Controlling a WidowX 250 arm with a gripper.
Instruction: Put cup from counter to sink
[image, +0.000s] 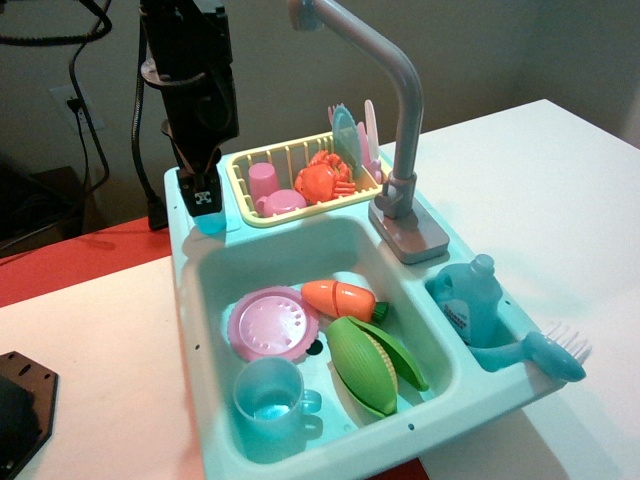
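Note:
The small translucent bright-blue cup (210, 221) stands on the pale-teal counter (190, 245) at the sink unit's back left corner. My black gripper (203, 193) comes straight down onto it; the fingers (203, 200) reach the cup's rim and hide its top, and the jaws look closed around it. The deep pale-teal sink (400, 290) lies just in front, to the right of the cup. It holds a pink plate (268, 325), a pale-blue mug (268, 393), an orange carrot (338, 297) and a green corn cob (365, 362).
A yellow dish rack (262, 165) with a pink cup (264, 181), an orange crab (322, 177) and upright plates stands right of the gripper. A tall grey faucet (400, 90) rises behind the sink. A blue bottle (470, 300) and brush (545, 352) sit at the right.

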